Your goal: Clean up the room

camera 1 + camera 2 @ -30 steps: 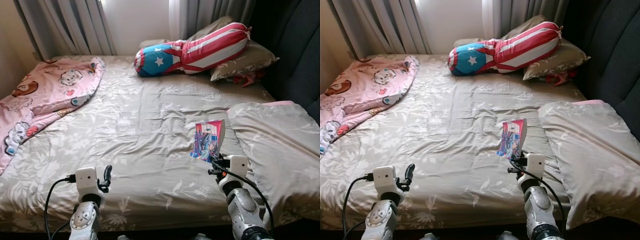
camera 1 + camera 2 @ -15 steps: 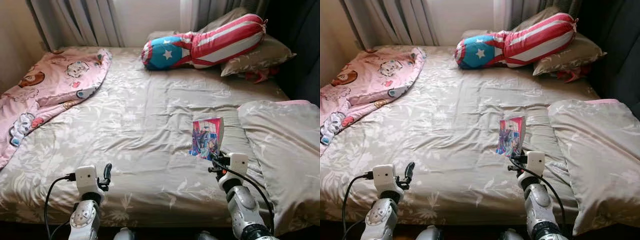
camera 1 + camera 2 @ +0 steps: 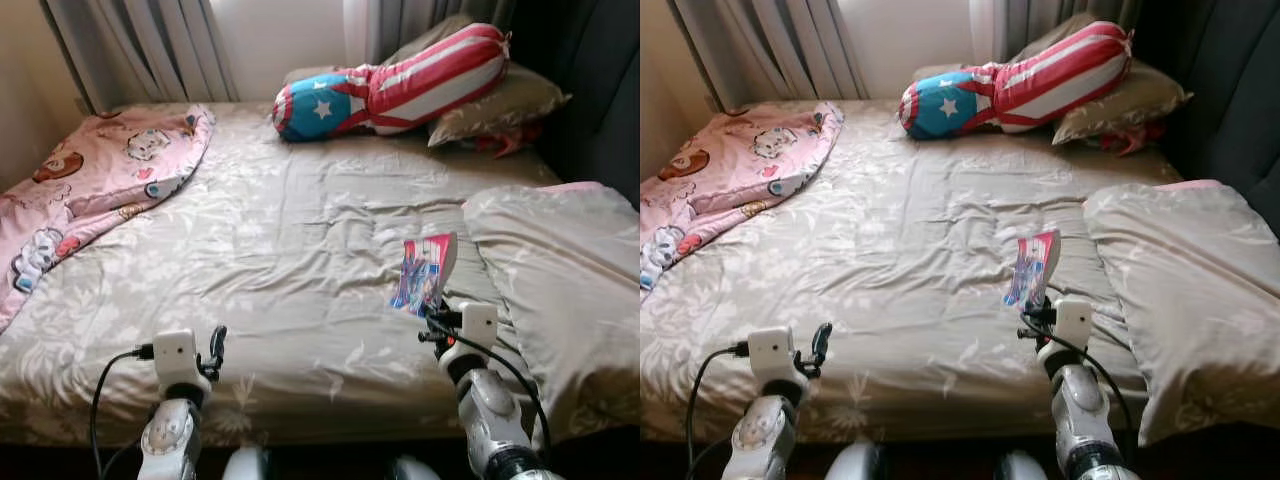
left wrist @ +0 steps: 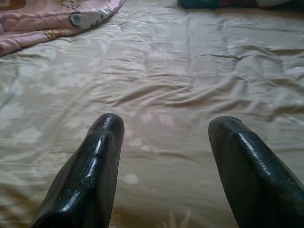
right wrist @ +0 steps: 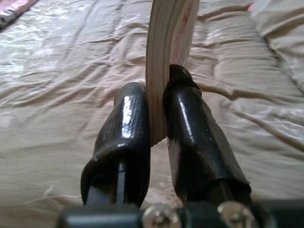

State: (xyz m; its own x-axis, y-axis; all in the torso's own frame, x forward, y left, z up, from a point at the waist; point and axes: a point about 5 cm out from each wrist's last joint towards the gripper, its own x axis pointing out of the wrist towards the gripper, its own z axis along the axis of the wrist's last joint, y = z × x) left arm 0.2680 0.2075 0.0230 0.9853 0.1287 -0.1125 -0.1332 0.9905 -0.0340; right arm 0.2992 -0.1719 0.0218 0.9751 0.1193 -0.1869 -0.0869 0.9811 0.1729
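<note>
Thin paperback comic book with a colourful illustrated cover (image 3: 424, 274) stands upright over the near right part of the bed, the right gripper (image 5: 159, 107) with its jaws clamped on the book's lower edge, while the left gripper (image 4: 164, 142) hovers over the near left part with its jaws apart. Beyond them spreads the beige floral bed sheet (image 3: 290, 220), with a beige floral pillow (image 3: 560, 270) at the right, a pink cartoon-print blanket (image 3: 90, 190) at the left, and a red, white and blue star-and-stripes bolster cushion (image 3: 390, 85) at the far end.
</note>
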